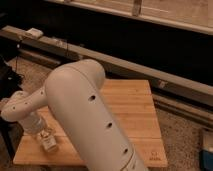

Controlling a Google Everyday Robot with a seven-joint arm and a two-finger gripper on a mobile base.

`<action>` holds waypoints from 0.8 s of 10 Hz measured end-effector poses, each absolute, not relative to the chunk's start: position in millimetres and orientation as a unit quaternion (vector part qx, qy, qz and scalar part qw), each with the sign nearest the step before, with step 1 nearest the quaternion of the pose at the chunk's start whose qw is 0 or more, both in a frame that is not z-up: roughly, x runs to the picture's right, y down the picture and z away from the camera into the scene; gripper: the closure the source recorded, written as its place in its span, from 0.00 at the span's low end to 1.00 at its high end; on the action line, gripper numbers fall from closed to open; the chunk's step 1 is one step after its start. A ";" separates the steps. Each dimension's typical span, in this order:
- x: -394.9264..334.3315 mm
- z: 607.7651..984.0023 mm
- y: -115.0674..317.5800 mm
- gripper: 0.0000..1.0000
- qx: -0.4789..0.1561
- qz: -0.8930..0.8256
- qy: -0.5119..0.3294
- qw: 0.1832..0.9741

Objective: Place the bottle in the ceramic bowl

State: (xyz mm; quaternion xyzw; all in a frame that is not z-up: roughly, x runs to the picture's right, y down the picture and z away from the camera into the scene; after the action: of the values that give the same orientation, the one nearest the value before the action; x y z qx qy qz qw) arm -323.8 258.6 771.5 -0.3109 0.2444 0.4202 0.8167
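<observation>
The small white bottle is at the front left of the wooden table, standing or held low over the wood. My gripper is right over it and touches or hides its top. My large white arm fills the middle of the view. The orange-red ceramic bowl is hidden behind the arm.
The table's left edge and front edge lie close to the bottle. A dark wall with a long grey ledge runs behind the table. Speckled floor lies to the right, with a blue object at the right edge.
</observation>
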 end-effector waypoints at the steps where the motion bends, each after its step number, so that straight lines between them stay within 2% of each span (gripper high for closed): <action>1: -323.5 775.8 261.0 0.50 -0.313 0.415 0.253 0.816; 3: -325.2 777.4 260.6 0.69 -0.323 0.410 0.265 0.811; 5: -323.9 774.1 244.6 0.91 -0.338 0.423 0.263 0.799; 6: -324.2 765.9 231.6 0.98 -0.342 0.429 0.254 0.797; 8: -325.1 740.2 198.5 1.00 -0.353 0.441 0.227 0.794</action>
State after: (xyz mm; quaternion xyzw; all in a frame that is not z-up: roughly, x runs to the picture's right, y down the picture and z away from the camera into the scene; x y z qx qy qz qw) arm -325.1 198.5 740.2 -0.3526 0.2271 0.4410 0.7935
